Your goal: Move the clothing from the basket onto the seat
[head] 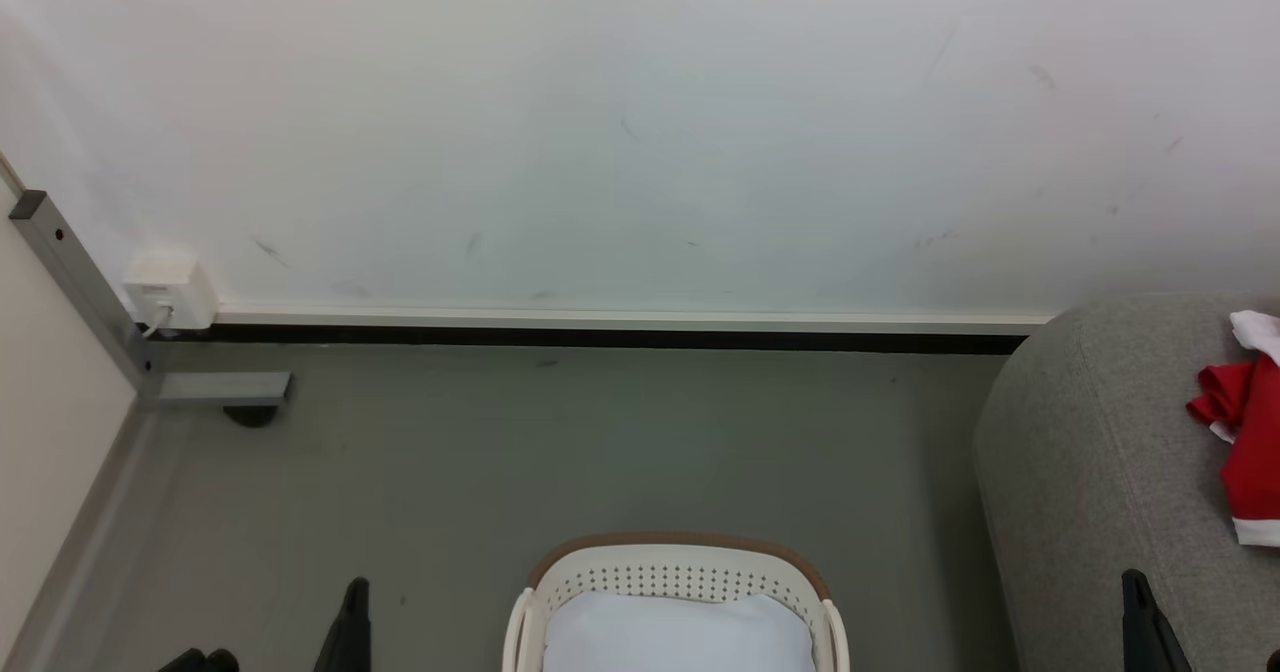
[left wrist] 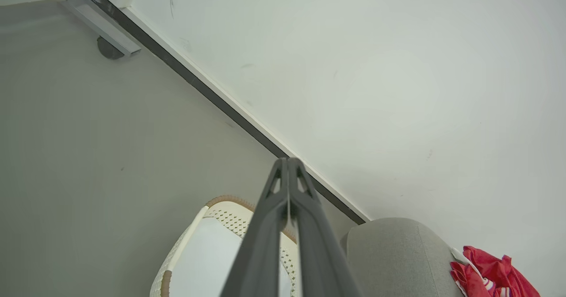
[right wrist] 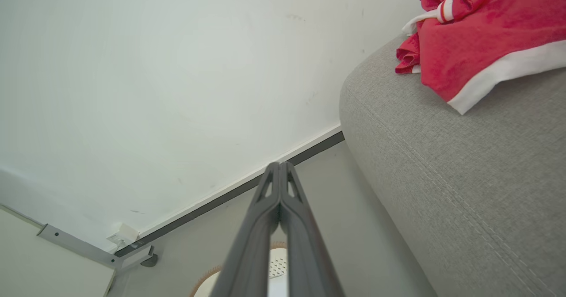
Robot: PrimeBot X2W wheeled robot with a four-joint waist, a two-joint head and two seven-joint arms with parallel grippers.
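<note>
Red clothing with white trim [head: 1250,432] lies on the grey seat [head: 1090,472] at the right edge; it also shows in the wrist views [left wrist: 491,277] [right wrist: 477,40]. The cream basket [head: 680,582] with its brown rim sits on the floor at bottom centre, holding only a pale bluish-white liner [head: 680,637]. My left gripper [head: 355,592] rises at the lower left, left of the basket; in its wrist view its fingers [left wrist: 287,164] are pressed together, holding nothing. My right gripper [head: 1135,587] stands at the lower right beside the seat, fingers [right wrist: 279,169] likewise together and holding nothing.
A white wall with a dark skirting strip [head: 600,337] runs behind the grey floor. A metal frame post and foot [head: 215,387] and a white socket box [head: 170,292] stand at the far left. The seat's rounded corner [right wrist: 442,164] is close to my right gripper.
</note>
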